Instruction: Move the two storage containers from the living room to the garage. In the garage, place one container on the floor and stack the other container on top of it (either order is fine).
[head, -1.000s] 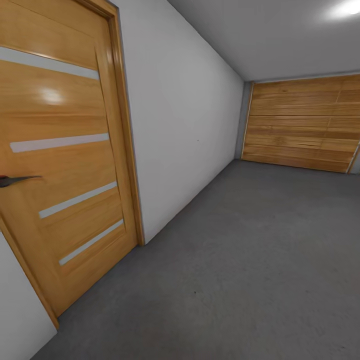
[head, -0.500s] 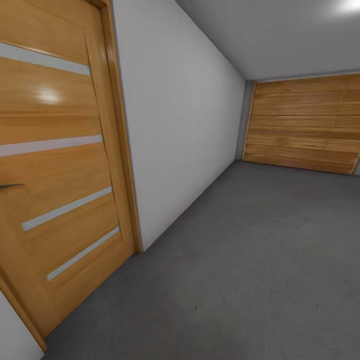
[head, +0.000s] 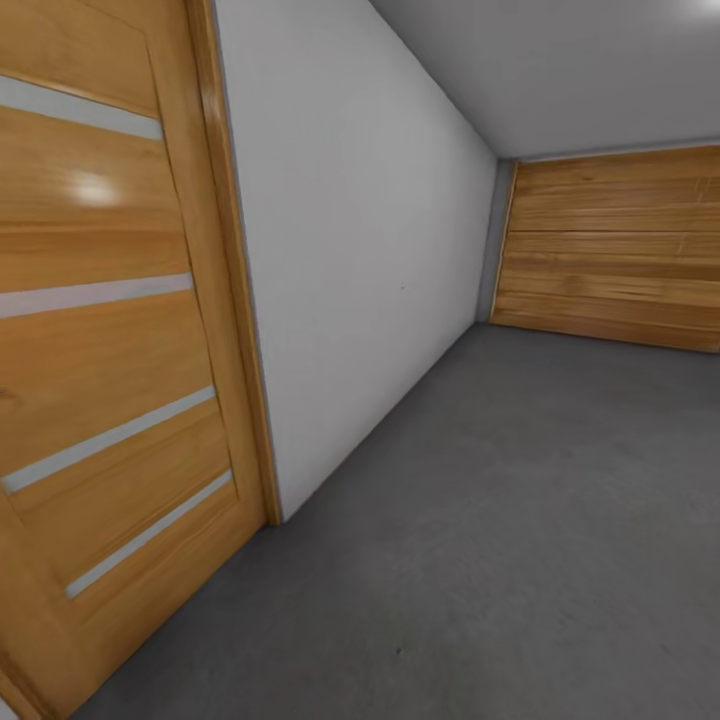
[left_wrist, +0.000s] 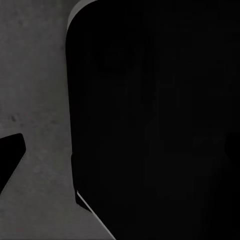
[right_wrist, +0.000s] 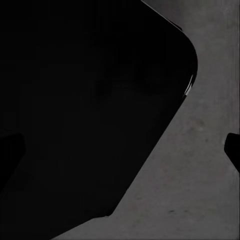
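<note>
Garage ahead in the head view: dark grey speckled floor (head: 520, 520) running back to a wood-panelled garage door (head: 610, 250) across the far end, with a plain grey-white wall (head: 360, 270) along the left side and a pale ceiling (head: 580, 70) above. Nearest on the left, a honey-coloured wooden door (head: 100, 350) with pale horizontal stripes, set in a matching frame that meets the wall's edge and reaches down to the floor. Left wrist view: rough grey concrete (left_wrist: 35, 100) beside a large black rounded shape (left_wrist: 160, 120) (too dark to name), plus a small dark wedge (left_wrist: 10, 155) at the picture's edge, perhaps a fingertip. Right wrist view much the same: a black rounded mass (right_wrist: 85, 115) over grey concrete (right_wrist: 200, 180), and a small dark tip (right_wrist: 232, 150) at the edge. Impossible to tell from either wrist view whether the left or right claw is wide, narrow or holding anything. No telling where the orange-red bins are from these pictures.
</note>
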